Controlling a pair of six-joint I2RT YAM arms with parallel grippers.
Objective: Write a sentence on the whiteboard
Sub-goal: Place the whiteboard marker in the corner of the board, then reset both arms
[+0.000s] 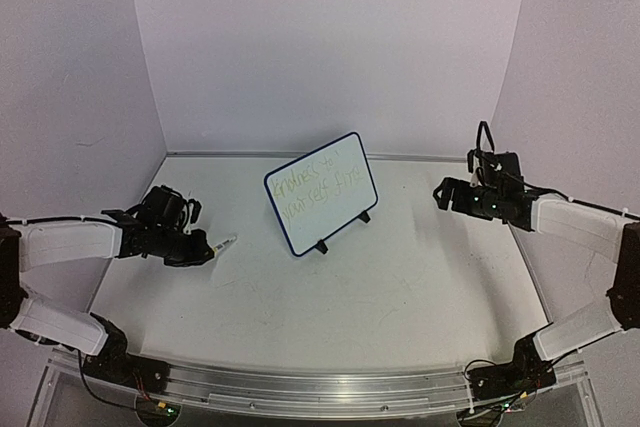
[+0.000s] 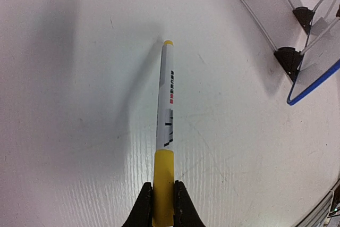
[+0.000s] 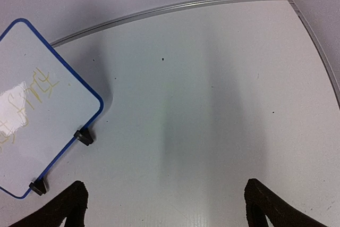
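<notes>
The marker [image 2: 166,110] was clamped in the left gripper [image 2: 163,206], pointed rightward at the whiteboard [image 1: 322,192]; the right gripper [image 3: 164,200] was held spread, empty.

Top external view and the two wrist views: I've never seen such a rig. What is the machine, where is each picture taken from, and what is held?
Two robot arms are bolted at the near edge of a white table. The top view looks down from above and behind them. Each wrist view looks out past one arm's claw. A whiteboard stands tilted mid-table, bearing a faint yellow-green sentence in two lines. The left claw is shut on a white and yellow marker, left of the board. The right claw is open and holds nothing.
</notes>
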